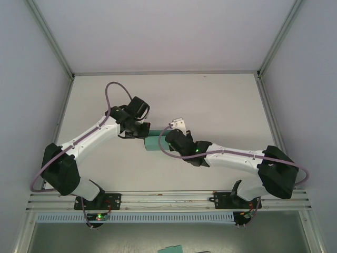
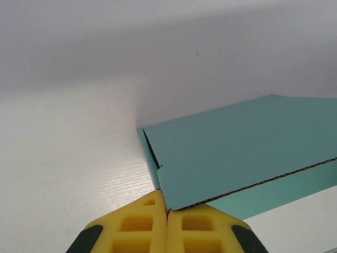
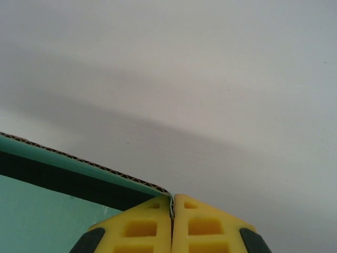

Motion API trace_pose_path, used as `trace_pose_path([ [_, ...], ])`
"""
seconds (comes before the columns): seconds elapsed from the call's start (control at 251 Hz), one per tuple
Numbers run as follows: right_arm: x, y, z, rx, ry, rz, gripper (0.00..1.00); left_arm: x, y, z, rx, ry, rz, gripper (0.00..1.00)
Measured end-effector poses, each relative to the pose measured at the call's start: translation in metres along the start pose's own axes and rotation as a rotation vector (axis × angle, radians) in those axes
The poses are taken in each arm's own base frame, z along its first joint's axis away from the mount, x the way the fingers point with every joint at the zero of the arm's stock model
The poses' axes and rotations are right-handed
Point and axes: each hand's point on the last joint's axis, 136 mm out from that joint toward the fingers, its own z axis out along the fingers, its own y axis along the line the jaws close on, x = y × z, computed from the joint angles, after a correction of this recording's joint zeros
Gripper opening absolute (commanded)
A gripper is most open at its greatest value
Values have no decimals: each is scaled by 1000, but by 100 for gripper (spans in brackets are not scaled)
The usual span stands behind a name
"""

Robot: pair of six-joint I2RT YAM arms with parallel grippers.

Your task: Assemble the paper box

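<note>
One teal paper box (image 1: 154, 143) sits near the middle of the counter (image 1: 226, 100), well away from every edge. Its long axis seems to run parallel to the near edge, though the two arms cover part of it. The left fingers (image 2: 142, 229) are pressed together on a flap corner at its left end. The right fingers (image 3: 202, 226) are clamped on a card corner at its right end.

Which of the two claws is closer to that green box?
Neither; both touch it. The left gripper is shut on a flap edge at the left end of the paper box; the right gripper is shut on a card corner at its right end.
</note>
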Motion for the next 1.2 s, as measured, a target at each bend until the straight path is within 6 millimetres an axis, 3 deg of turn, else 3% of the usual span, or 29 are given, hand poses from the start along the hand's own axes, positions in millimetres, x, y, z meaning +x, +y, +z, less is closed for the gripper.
trace_pose_path([
  [0.315, -1, 0, 3, 10, -18, 70, 0, -3, 1, 4, -3, -11, -91, 0],
  [0.914, -2, -1, 7, 34, -63, 126, 0, 9, 2, 15, -38, -319, -15, 0],
  [1.201, 5, -3, -1, 40, -107, 126, 0, 13, 3, 26, -2, -406, -89, 0],
])
